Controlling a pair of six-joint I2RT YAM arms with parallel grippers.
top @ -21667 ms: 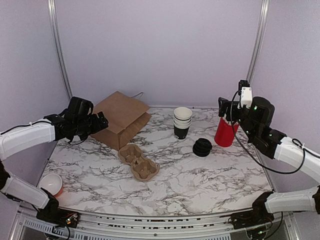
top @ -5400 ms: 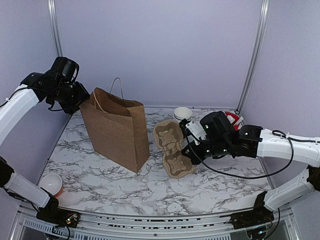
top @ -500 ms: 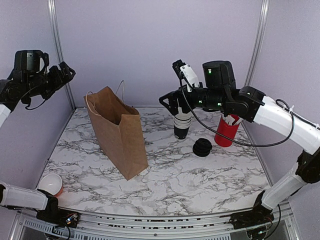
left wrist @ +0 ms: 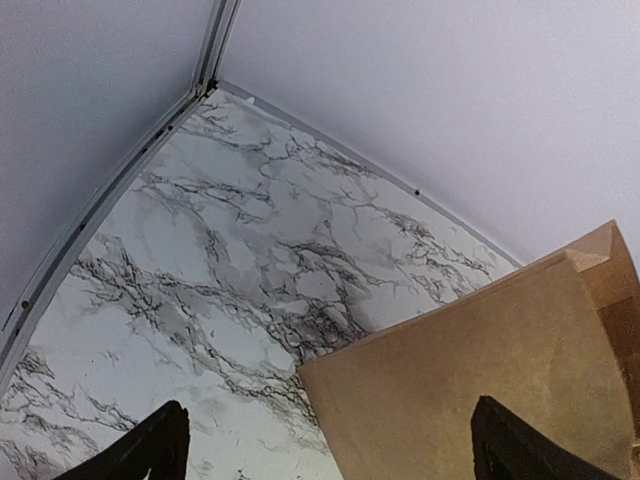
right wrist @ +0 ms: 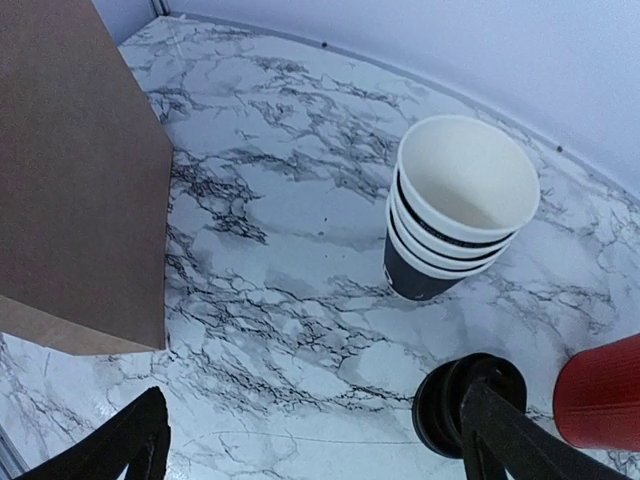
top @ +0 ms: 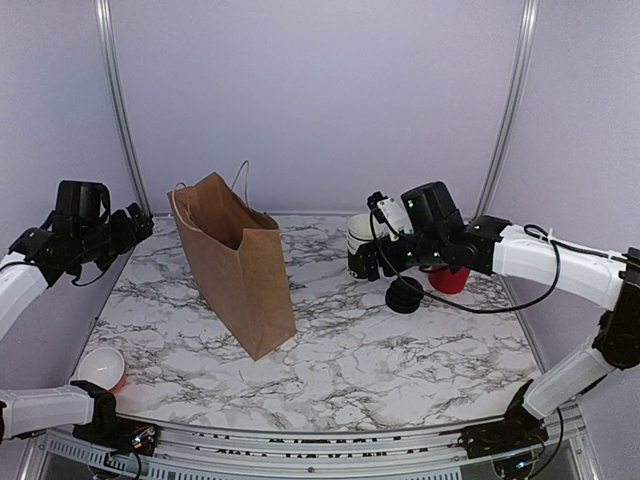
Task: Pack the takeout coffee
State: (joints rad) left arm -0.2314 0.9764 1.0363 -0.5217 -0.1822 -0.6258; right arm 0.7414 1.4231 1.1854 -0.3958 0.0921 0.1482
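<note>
Top external view, and here's the picture: the brown paper bag (top: 240,270) stands upright and open-mouthed on the left half of the marble surface (top: 400,350), ready to be filled. The takeout coffee itself, a lidded cup, is nowhere to be found in any view.

What I do see is its makings. The stack of lidless cups (right wrist: 455,215), white inside and black outside, stands near the back. The stack of black lids (right wrist: 470,400) sits just in front of it, with the red cup (right wrist: 605,390) beside that. By my reckoning the job is early: the bag is set up, but pulling a cup, lidding it and lowering it in are all left to do. What lies down inside the bag I can't tell.

My right gripper (top: 362,262) hangs well above the table, still short of the cups. Its wrist view shows the fingers wide apart with nothing between them. My left gripper (top: 135,222) is out at the left edge, apart from the bag, also spread wide and empty. A small white-lined cup (top: 100,367) sits at the near-left corner, away from it all.

Writing? Nothing readable. The bag's visible faces are plain, and the bottom cup's dark side shows no print I can make out.
</note>
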